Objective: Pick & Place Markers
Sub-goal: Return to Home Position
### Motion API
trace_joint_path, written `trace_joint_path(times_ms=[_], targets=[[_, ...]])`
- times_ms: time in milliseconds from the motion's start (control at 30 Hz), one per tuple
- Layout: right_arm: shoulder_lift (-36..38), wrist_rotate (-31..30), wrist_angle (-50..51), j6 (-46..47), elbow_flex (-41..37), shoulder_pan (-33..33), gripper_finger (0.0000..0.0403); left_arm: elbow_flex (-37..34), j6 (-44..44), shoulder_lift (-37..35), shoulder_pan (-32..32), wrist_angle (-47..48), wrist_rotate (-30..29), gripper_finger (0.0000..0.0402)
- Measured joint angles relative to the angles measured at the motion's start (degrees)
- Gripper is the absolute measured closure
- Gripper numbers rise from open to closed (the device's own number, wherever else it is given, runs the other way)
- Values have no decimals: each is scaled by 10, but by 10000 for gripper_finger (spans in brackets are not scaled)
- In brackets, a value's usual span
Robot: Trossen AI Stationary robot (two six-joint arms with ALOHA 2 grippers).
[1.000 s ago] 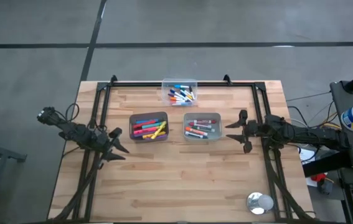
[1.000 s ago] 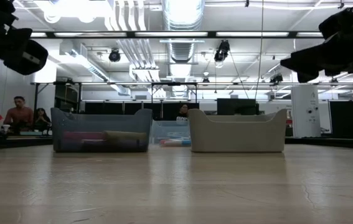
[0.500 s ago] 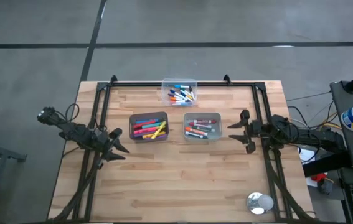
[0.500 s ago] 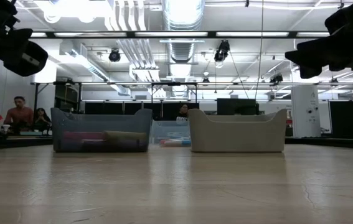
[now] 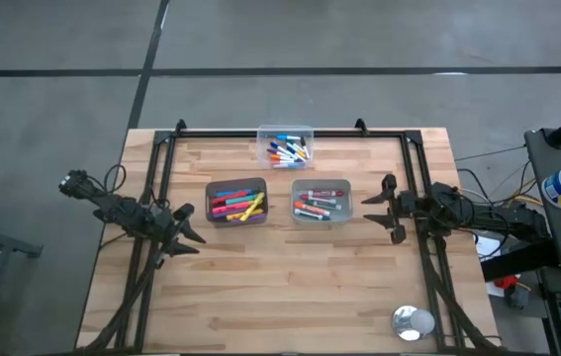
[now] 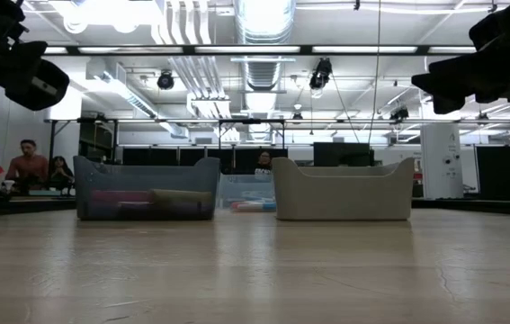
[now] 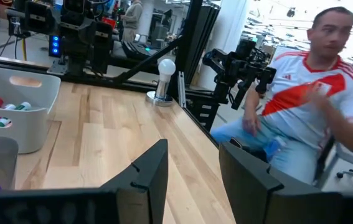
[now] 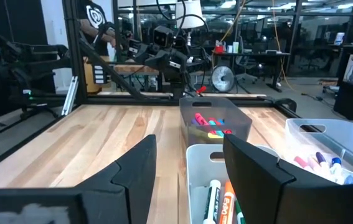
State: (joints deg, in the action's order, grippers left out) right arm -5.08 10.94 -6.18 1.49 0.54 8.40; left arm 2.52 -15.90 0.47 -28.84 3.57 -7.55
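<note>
The markers lie in three bins. A dark grey bin [image 5: 236,201] holds pink, yellow and orange ones. A light grey bin [image 5: 321,201] holds red, white and dark ones. A clear bin [image 5: 286,145] at the far edge holds blue, orange and white ones. My left gripper [image 5: 186,229] is open and hovers left of the dark bin; its wrist view shows empty fingers [image 7: 192,180]. My right gripper [image 5: 379,209] is open and hovers right of the light grey bin [image 8: 210,165]. Both grippers hang high above the table in the low view [image 6: 21,72] [image 6: 466,81].
A white light bulb on a round silver base stands near the table's near right corner. Black frame rails [image 5: 166,158] run along the left, right and far sides of the wooden table. Bare wood lies between the bins and the near edge. A person in a red and white shirt [image 7: 307,93] sits beyond the table's near side.
My right gripper has drawn back a little toward the table's right edge and risen slightly, still open. The left arm and the bins have kept still.
</note>
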Motion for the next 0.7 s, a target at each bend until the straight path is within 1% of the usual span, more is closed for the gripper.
trace_joint_path(times_ms=[700], targets=[[0, 0, 0, 0, 0, 0, 221, 0, 0, 0, 0, 0, 0, 264]])
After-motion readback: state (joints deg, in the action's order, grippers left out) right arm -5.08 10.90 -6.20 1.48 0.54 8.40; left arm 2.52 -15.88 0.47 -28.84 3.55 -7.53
